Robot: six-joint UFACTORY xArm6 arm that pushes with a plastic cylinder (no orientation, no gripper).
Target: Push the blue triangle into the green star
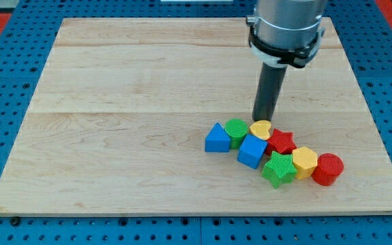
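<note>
You have no fingers here, only a rod; my tip (262, 121) sits at the far edge of the cluster, touching the yellow block (260, 128). Your blue triangle (216, 138) lies at the cluster's left end, against the green round block (236, 131). The green star (279, 169) sits nearer and to the right, beyond the blue cube (252, 150).

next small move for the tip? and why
Probably swing my tip round to the view's left of the blue triangle. It now sits above the cluster, near the green cylinder and yellow block. The green star lies toward the lower right, past the blue cube, so the push must start from the triangle's left.
</note>
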